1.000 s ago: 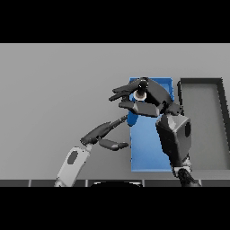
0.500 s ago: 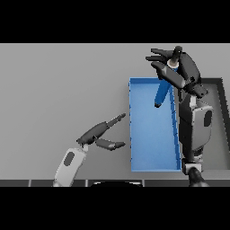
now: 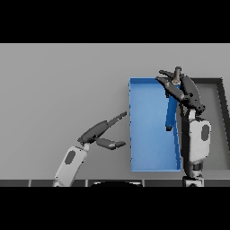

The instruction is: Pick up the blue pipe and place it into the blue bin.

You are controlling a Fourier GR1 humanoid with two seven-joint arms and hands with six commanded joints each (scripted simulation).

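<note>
The blue bin [image 3: 148,134] lies open from above. At its 3 o'clock wall, the blue pipe [image 3: 171,112] and right hand [image 3: 182,87] crowd the passage. A dark tray [image 3: 215,121], seemingly, blocks further right.

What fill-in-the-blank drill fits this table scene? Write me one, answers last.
1. The right hand holds the blue pipe above the ____ bin.
2. The pipe hangs nearly ____ from the hand's curled fingers.
3. The left hand, fingers straight, sits on the bin's ____ side.
4. The dark tray lies to the ____ of the blue bin.

Missing words: blue; upright; left; right
</note>
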